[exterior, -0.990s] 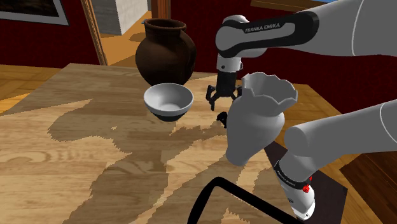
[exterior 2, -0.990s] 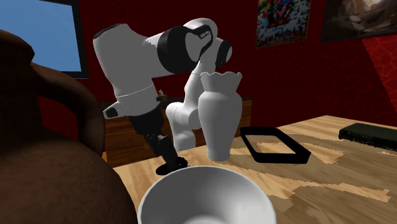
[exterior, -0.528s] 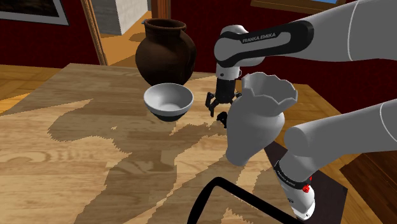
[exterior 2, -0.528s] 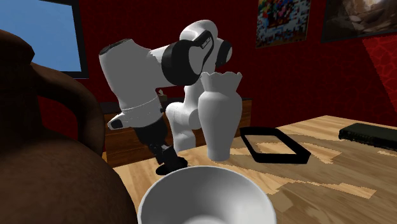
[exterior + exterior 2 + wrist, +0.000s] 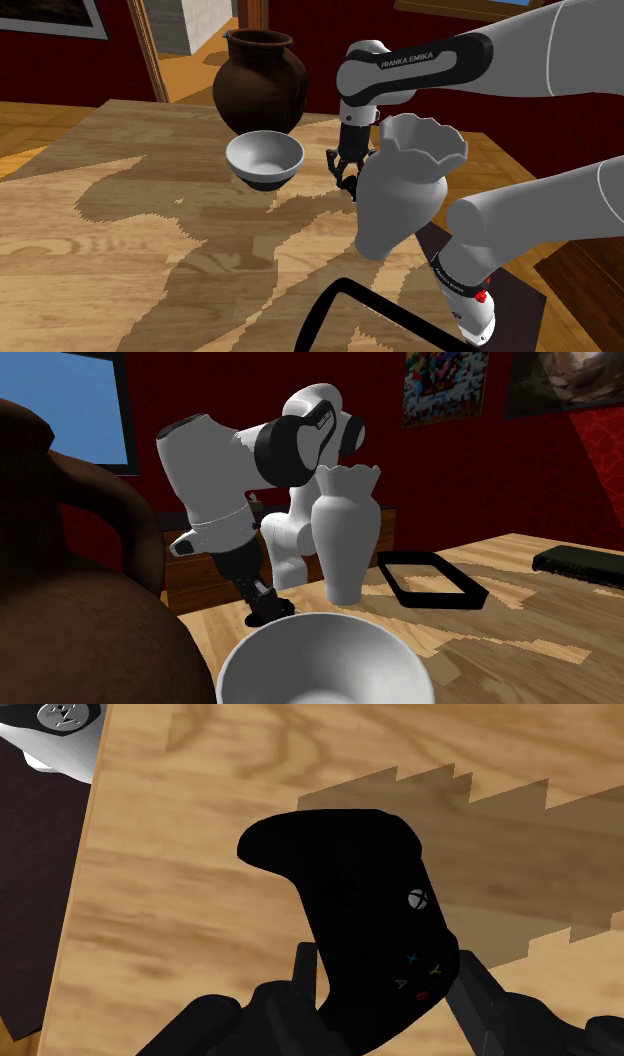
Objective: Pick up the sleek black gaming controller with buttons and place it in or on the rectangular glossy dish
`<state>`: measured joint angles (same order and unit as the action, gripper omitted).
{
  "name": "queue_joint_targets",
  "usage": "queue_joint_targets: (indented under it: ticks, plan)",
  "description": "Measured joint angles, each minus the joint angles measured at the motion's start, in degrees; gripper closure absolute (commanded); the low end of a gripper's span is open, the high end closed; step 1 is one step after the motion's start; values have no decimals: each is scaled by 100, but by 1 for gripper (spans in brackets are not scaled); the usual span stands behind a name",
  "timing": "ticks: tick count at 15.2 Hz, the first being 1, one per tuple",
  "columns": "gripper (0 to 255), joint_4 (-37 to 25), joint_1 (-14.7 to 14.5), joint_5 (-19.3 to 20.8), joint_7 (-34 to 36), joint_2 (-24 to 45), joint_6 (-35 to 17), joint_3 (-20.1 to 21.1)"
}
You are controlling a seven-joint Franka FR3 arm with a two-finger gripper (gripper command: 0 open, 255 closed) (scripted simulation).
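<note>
The gripper is clasping the black controller between its fingers on the wooden table. The wrist view is showing the controller's coloured buttons. The shoulder view is showing the gripper just beside a white vase. The second exterior view is showing the black dish lying past that vase.

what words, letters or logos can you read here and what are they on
"FRANKA EMIKA": white letters on the arm's dark upper link.
"X", "Y", "A": coloured button letters on the black controller; the red mark beside them is too blurred to read.
Small print on the arm's lower link: too small to read.
</note>
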<state>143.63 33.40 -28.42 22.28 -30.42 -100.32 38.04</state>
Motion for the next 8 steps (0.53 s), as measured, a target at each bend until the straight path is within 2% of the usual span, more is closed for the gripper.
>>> queue_joint_targets:
  ticks: [8]
  plan:
    - [255,-31,-3,4,12,-12,41,-9]
